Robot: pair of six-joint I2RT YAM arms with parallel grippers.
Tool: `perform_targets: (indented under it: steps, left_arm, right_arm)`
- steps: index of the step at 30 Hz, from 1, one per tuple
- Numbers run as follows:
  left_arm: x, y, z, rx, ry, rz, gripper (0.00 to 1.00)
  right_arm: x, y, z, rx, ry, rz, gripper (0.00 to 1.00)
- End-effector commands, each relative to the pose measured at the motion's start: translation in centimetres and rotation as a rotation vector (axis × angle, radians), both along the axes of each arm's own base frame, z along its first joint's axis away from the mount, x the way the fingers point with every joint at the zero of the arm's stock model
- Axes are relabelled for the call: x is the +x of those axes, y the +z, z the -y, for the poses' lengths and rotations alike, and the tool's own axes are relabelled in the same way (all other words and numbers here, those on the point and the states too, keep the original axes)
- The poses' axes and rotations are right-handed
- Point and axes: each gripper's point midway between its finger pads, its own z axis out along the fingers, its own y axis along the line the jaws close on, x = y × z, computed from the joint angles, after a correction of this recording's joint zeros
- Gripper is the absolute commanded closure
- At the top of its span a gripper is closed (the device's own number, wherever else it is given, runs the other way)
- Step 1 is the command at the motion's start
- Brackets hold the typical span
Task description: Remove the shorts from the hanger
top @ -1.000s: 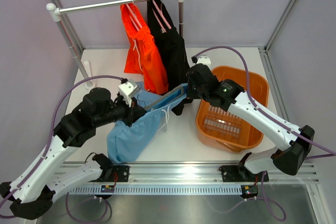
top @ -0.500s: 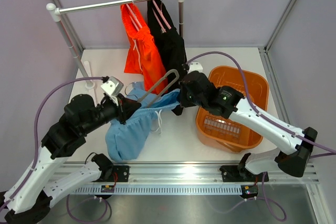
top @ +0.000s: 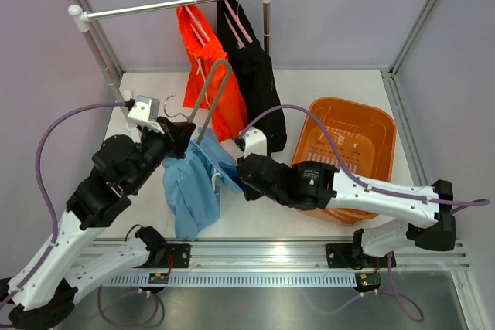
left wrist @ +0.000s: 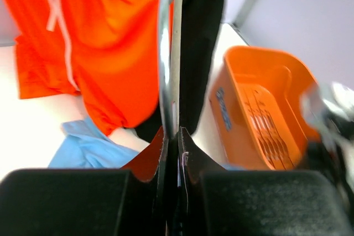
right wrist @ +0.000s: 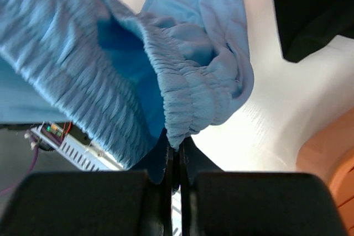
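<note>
As I see it from here,
Left claw (left wrist: 171, 136): clamped on hanger (left wrist: 164, 53), centre-left.
Right claw (right wrist: 176, 147): pinching light blue shorts (top: 186, 191), lower centre.
Orange shorts (top: 224, 113), black shorts (top: 259, 83): on rail (top: 155, 8), top.
Basket (top: 348, 100): right; slotted floor showing.

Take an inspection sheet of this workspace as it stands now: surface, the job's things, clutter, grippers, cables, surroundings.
Surface: white table; light blue fabric shorts bunched at its front left, between the arms.
Job's things: bright orange shorts and black shorts hang from the metal rail. The grey hanger is tilted upward, its visible loop bare.
Clutter: orange plastic basket on the right.
Grippers: left gripper shut on the grey hanger; right gripper shut on the blue shorts' waistband.
Cables: purple cables arc off both arms; the right one passes close to the black shorts.
Surroundings: pale walls; metal frame rails along the table's edges, grey floor in front.
</note>
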Motion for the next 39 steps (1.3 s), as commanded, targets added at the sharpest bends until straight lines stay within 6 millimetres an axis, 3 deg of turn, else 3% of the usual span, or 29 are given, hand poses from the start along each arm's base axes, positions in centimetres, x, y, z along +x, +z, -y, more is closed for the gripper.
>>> perform_targets:
  steps: [1,7,12,17,19,23,26,27,30,34,38,39]
  left_arm:
    - [1.9,6.8,-2.9,-0.187,0.203,0.167,1.00]
    - [3.1,7.9,-4.5,-0.173,0.318,0.217,1.00]
    - [3.4,9.1,-5.2,-0.171,0.361,0.245,1.00]
    - [3.7,9.4,-4.8,-0.153,0.355,0.239,1.00]
    - [3.9,9.3,-5.7,-0.144,0.405,0.237,1.00]
    - [3.7,9.9,-7.2,-0.126,0.465,0.254,1.00]
    - [3.8,9.0,-6.1,-0.098,0.413,0.215,1.00]
    - [3.8,8.4,-5.6,-0.083,0.389,0.200,1.00]
    - [3.7,5.7,-4.8,-0.036,0.348,0.136,1.00]
    - [3.0,0.5,-4.5,0.049,0.309,0.038,1.00]
    - [2.1,-2.2,-4.4,0.090,0.269,-0.021,1.00]
    - [1.9,-2.7,-4.4,0.105,0.257,-0.036,1.00]
  right_arm:
    - [-1.5,0.2,0.2,-0.021,-0.014,0.033,1.00]
    - [-5.3,-0.3,0.5,-0.066,0.047,0.034,1.00]
    - [-6.9,-2.6,2.2,-0.141,0.040,0.015,1.00]
    - [-6.7,-2.4,3.8,-0.115,-0.019,0.013,1.00]
    - [-6.3,-1.0,4.1,-0.094,-0.030,0.036,1.00]
    - [-4.6,1.1,7.0,-0.162,-0.109,0.118,1.00]
    - [-2.8,5.2,8.4,-0.134,-0.179,0.209,1.00]
    - [-1.8,7.8,8.7,-0.084,-0.222,0.247,1.00]
    - [0.2,12.9,10.2,-0.026,-0.270,0.330,1.00]
    - [5.1,19.7,14.4,0.042,-0.410,0.459,1.00]
    - [6.2,26.7,17.7,0.126,-0.494,0.589,1.00]
    - [6.1,29.1,19.4,0.167,-0.542,0.623,1.00]
